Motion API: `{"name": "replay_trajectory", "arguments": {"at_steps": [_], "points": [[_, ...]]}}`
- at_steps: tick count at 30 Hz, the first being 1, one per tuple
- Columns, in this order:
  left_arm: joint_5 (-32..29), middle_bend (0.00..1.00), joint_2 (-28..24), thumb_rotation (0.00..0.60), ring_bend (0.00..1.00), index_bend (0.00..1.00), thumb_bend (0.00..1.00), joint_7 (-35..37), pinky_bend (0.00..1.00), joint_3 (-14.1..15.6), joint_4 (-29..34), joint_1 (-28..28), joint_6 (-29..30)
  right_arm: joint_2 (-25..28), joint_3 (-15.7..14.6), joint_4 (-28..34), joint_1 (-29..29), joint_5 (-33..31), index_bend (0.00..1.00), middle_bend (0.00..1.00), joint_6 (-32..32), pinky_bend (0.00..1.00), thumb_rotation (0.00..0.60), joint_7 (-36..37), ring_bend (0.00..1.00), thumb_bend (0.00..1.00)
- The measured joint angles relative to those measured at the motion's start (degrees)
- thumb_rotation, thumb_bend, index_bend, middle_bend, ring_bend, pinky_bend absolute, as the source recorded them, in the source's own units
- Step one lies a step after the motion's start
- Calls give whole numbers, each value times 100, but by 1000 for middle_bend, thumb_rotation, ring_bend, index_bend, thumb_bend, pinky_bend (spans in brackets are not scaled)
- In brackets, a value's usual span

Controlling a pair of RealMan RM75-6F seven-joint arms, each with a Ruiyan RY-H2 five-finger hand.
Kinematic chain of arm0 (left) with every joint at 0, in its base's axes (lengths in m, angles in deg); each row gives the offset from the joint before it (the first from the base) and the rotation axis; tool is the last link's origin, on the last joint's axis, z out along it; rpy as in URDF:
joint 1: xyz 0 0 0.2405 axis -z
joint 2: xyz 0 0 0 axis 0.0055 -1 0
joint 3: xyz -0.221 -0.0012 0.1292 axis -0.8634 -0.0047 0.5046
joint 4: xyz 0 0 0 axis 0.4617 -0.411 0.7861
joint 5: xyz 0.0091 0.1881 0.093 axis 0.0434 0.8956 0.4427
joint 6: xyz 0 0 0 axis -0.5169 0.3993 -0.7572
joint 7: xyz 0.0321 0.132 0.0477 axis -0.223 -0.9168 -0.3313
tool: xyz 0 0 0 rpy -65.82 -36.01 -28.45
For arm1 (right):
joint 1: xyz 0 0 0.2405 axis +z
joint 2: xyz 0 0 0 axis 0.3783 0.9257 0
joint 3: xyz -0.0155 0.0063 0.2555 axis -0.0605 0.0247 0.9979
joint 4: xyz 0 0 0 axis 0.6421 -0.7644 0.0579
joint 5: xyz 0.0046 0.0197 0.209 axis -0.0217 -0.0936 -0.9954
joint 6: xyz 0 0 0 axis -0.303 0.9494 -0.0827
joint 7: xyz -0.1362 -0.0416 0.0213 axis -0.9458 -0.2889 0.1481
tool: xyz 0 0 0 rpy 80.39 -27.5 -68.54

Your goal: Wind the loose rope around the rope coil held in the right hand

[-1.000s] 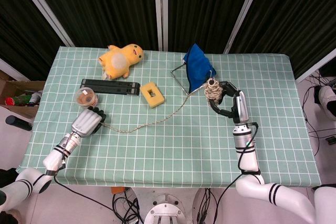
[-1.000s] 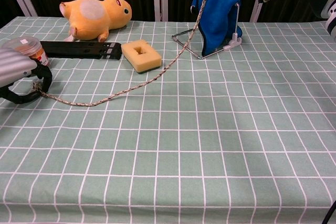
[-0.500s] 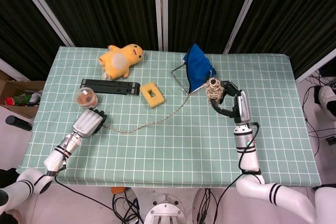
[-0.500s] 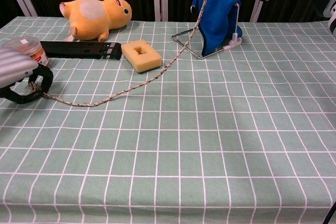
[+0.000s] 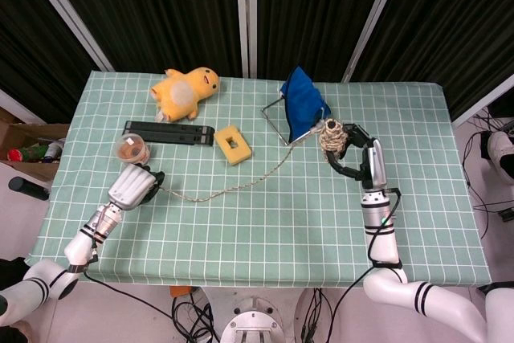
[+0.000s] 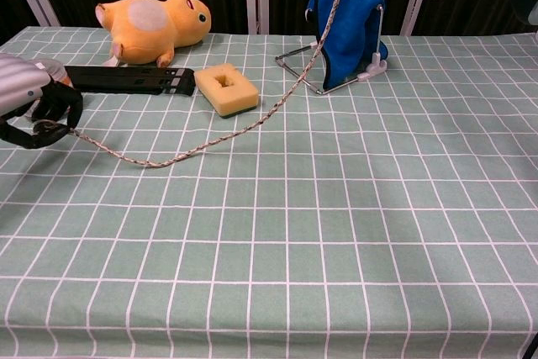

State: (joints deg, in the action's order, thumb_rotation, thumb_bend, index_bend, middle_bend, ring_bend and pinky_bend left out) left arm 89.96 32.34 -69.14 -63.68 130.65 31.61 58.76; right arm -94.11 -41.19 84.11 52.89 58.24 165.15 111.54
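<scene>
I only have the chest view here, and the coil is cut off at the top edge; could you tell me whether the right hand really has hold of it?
Observer: Yes. In the head view the right hand grips the coil, held up beside the blue cloth.
Operator: Thank you. Is the jar by the left hand still standing? I can't see it.
Observer: It is upright; the jar stands just beyond the left hand, which holds the rope end.
Operator: And does the rope snag on anything along the way?
Observer: From above it passes clear of the sponge, not touching it.
</scene>
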Motion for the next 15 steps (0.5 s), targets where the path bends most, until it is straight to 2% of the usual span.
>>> {"name": "replay_trajectory", "arguments": {"at_steps": [8, 15], "points": [[-16, 757, -540, 600, 657, 789, 447, -85, 689, -202, 1064, -44, 422, 54, 14, 56, -25, -7, 755, 613, 15, 759, 600, -4, 562, 600], [20, 768, -1464, 600, 668, 794, 448, -237, 695, -406, 2637, -152, 886, 41, 15, 15, 2, -23, 755, 612, -40, 759, 600, -2, 562, 604]]}}
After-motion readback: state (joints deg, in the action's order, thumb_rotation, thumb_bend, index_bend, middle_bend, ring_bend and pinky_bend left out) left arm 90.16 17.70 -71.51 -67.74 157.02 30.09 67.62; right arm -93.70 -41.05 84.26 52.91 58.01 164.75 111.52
